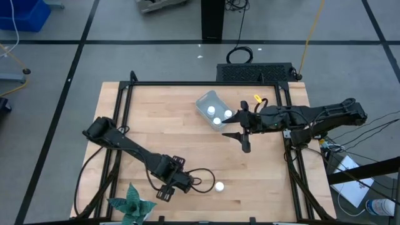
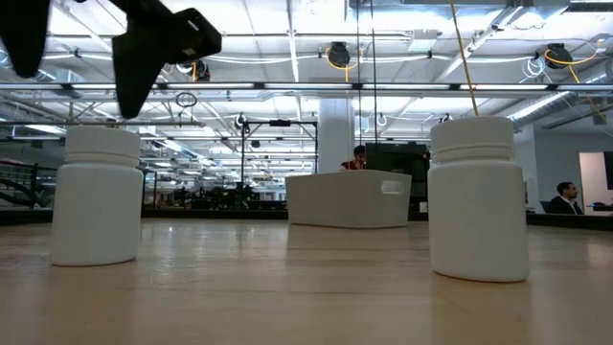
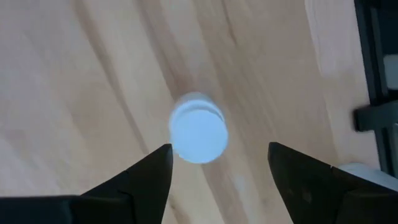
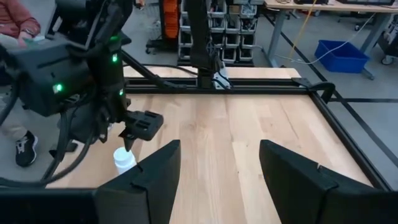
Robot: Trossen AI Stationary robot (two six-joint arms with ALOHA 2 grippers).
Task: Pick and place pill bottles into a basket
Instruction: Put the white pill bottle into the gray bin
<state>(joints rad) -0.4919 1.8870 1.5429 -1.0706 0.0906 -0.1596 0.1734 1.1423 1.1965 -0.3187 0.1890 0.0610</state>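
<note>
Pale wood planks make up the bench (image 1: 187, 144), framed by black rails. Toward the upper centre of the high view sits the light grey-blue basket (image 1: 207, 102), tilted diagonally, with three white pill bottles inside it: one (image 1: 211, 110) nearer the middle and another (image 1: 217, 120) toward its lower end. The third bottle (image 1: 228, 114) stands just inside the basket's right wall. In the lower centre of the same view a lone pill bottle (image 1: 219, 186) stands upright on the bare wood, well apart from the basket.

Left tool (image 1: 170, 189) hangs at the lower left of centre, near that lone bottle; its wrist view looks straight down on another bottle's round white cap (image 3: 199, 135), which lies ahead of and between the two dark fingers (image 3: 152, 171), spread apart and touching nothing.

Right tool (image 1: 241, 133) reaches in from the right edge, just right of the basket, its fingers (image 4: 158, 168) wide apart and empty.

From bench height, two upright bottles (image 2: 96, 195) (image 2: 477, 198) fill the foreground, with the basket (image 2: 349, 199) farther back between them. A green star-shaped paper plant (image 1: 132, 204) sits at the bottom left corner.
</note>
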